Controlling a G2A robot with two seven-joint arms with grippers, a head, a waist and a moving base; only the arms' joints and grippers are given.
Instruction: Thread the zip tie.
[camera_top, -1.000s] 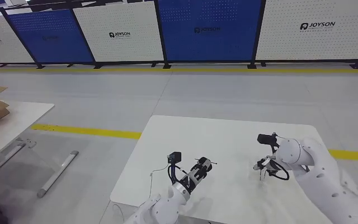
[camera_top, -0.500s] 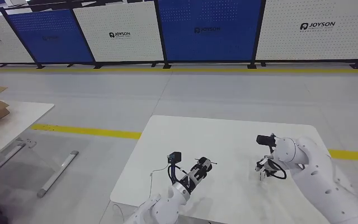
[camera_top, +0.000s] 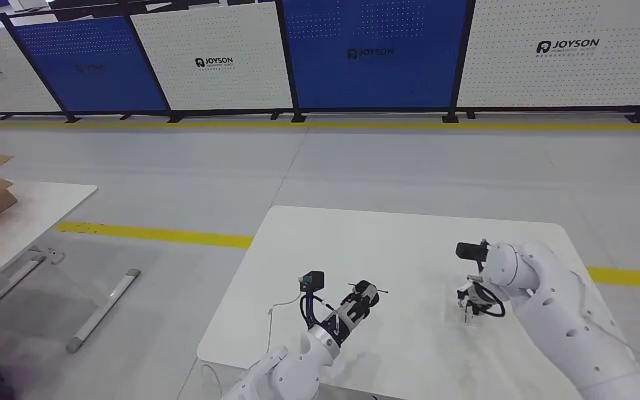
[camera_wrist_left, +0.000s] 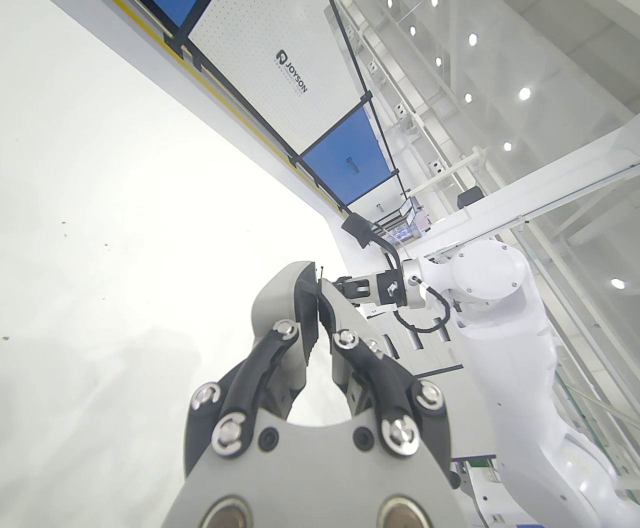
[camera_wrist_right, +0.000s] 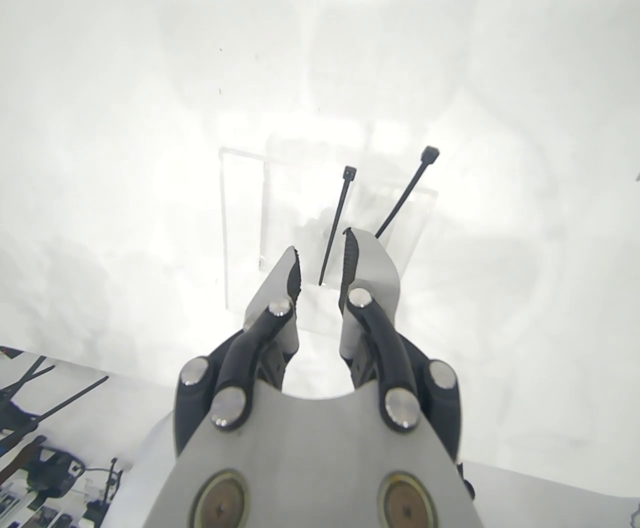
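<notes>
Right gripper (camera_wrist_right: 320, 242) over clear plastic holder (camera_wrist_right: 223, 225).
I see its jaws narrowly parted above a thin black zip tie (camera_wrist_right: 337, 220); left gripper (camera_wrist_left: 317, 280) pinched closed.

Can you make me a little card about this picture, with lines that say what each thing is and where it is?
table: white
clear holder: on the table, with two black zip ties in it
nearer zip tie: lines up with the gap between the right gripper's fingers
other zip tie: beside it, leaning away
right gripper: open, pointing down at the holder
left gripper: shut, above the table
thin black tip: pokes out past the left fingertips, perhaps a zip tie, too small to tell
</notes>
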